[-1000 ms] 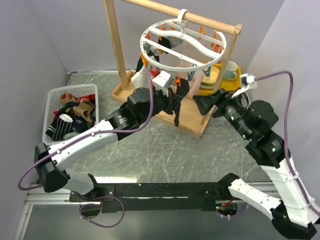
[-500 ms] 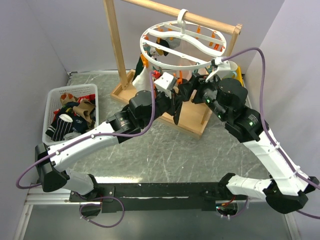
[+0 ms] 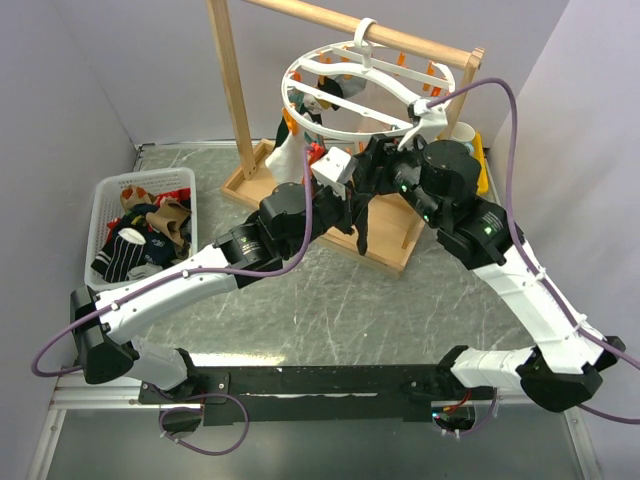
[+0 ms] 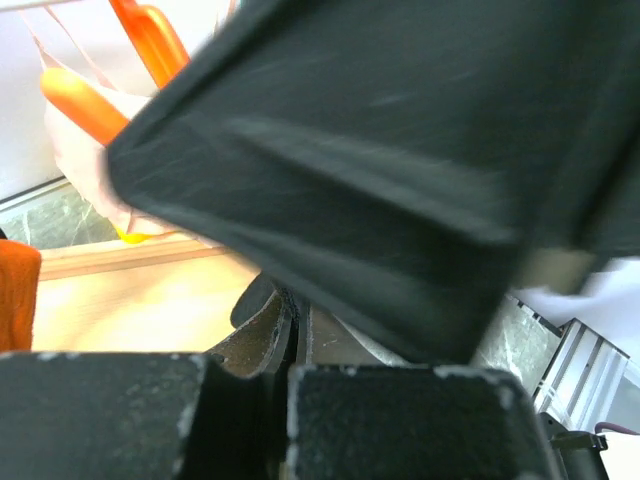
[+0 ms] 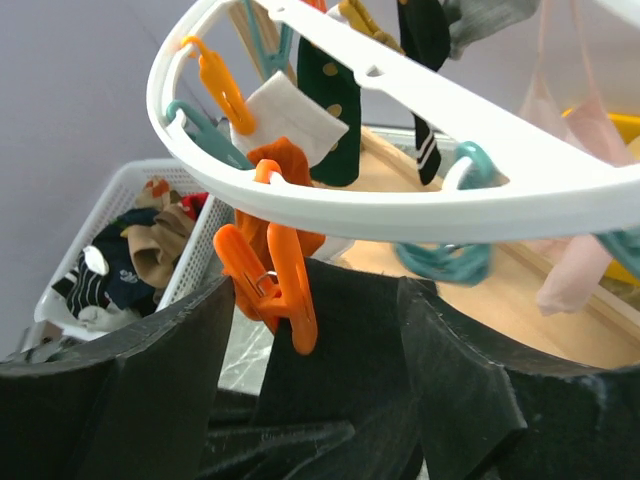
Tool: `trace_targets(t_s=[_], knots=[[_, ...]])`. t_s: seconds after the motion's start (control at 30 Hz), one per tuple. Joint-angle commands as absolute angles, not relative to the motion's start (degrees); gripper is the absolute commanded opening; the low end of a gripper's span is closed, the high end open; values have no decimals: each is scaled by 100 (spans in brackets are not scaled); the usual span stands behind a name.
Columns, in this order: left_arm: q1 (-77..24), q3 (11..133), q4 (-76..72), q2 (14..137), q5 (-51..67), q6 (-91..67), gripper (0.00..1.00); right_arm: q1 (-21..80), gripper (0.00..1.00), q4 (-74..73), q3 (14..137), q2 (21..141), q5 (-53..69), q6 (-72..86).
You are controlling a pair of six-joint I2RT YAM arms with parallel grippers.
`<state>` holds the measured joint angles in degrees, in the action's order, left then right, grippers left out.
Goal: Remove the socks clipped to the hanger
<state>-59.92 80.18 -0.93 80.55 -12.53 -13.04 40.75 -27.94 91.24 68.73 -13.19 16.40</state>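
The hanger (image 3: 290, 85), a white spoked ring, hangs from the wooden bar; its rim (image 5: 420, 200) crosses the right wrist view. A black sock (image 3: 361, 228) hangs from an orange clothespin (image 5: 275, 285) under the ring's front. My left gripper (image 3: 345, 203) is shut on this black sock (image 4: 400, 150) lower down, its fingers pressed together (image 4: 292, 335). My right gripper (image 3: 372, 166) is open just under the ring, its fingers standing either side of the clothespin and the sock's top (image 5: 350, 360). Dark green (image 5: 330, 95), striped black (image 5: 425, 60) and pale pink (image 5: 575, 260) socks hang clipped further back.
A white mesh basket (image 3: 110, 190) with several socks in it sits at the left. The wooden rack's post (image 3: 230, 90) and base board (image 3: 385, 245) stand behind the grippers. A yellow dish with a cup (image 3: 462, 148) lies at the back right. Grey walls close both sides.
My right arm swung left and up from beside the rack to the clothespin under the ring, its jaws narrowing somewhat. The left gripper kept its hold on the black sock.
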Motion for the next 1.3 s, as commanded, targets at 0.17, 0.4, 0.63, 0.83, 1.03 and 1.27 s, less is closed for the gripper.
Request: trace_targets(t_s=[0.17, 0.4, 0.63, 0.83, 1.03, 1.27], knots=[[-6117, 8376, -53, 8033, -1336, -1213, 1, 4131, 47, -2461, 9501, 7075, -1257, 1582], [-6152, 8008, -105, 7998, -1257, -1511, 1, 4122, 33, -2435, 9501, 7023, -1345, 1468], [-6179, 7822, -53, 7954, -1257, -1661, 1, 4122, 33, -2312, 9343, 6943, -1380, 1424], [-6187, 7691, -18, 7866, -1195, -1731, 1, 4131, 32, -2312, 9404, 6952, -1354, 1415], [-6187, 7410, 202, 7656, -1283, -1837, 1, 4122, 34, -2259, 9282, 6882, -1397, 1406], [-6179, 7453, 1457, 7339, -2361, -1890, 1, 4113, 59, -2285, 9001, 6627, -1555, 1336]])
